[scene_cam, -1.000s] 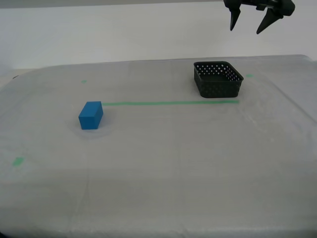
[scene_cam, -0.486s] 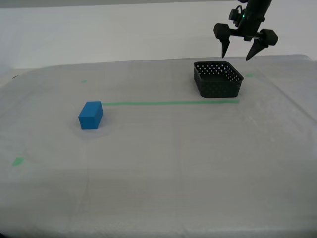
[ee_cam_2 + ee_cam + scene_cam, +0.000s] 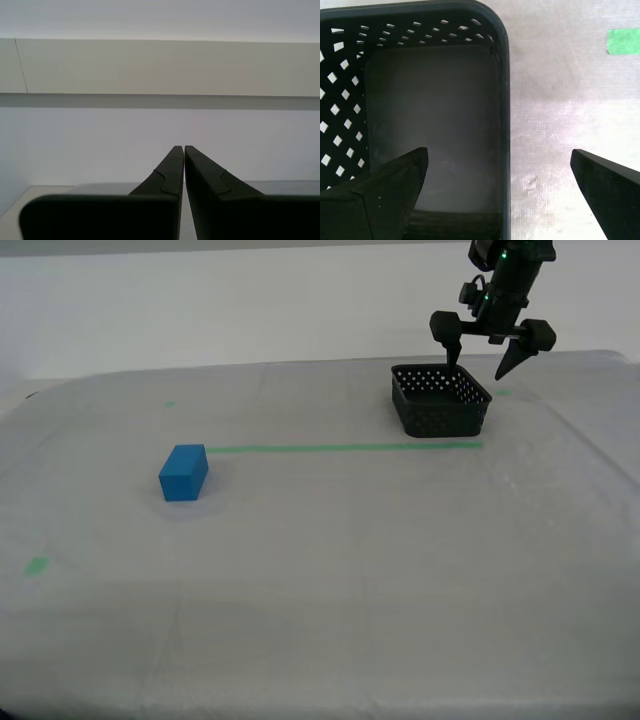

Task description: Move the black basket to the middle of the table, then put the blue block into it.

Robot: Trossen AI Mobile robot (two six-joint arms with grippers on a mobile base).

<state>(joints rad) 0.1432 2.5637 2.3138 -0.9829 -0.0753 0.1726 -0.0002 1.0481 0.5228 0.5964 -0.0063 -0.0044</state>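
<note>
One small green tape bit marks the near part of the table (image 3: 330,590) in the exterior view, toward that view's left. Farther back sits the blue block (image 3: 183,472), at the end of a thin green tape line (image 3: 345,448) that runs toward the exterior view's right. Beyond that line's other end stands the black basket (image 3: 441,400), empty. My first gripper (image 3: 481,362) hangs just above it with jaws spread wide, one finger (image 3: 395,192) over the basket's inside and the other outside its wall, holding nothing. My second gripper (image 3: 183,150) is clenched with nothing between its tips, facing a pale wall.
</note>
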